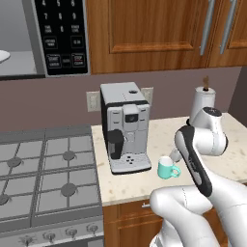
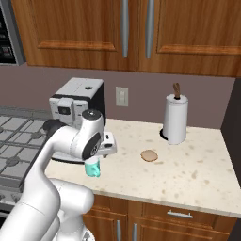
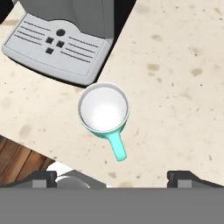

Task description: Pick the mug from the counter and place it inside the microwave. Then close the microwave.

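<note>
Hand (image 3: 111, 177) open, above mug | mug (image 3: 104, 109) upright, pale inside, on counter (image 3: 175, 87) beside coffee machine (image 3: 61, 39)

microwave (image 1: 43, 38) (door included) mostly cropped

The counter (image 2: 197, 174) spans the lower frame, bearing the mug (image 2: 92, 168) lower left, coffee machine (image 2: 77, 106), paper-towel roll (image 2: 175, 118) and a flat brown disc (image 2: 149, 155) centrally.
</note>
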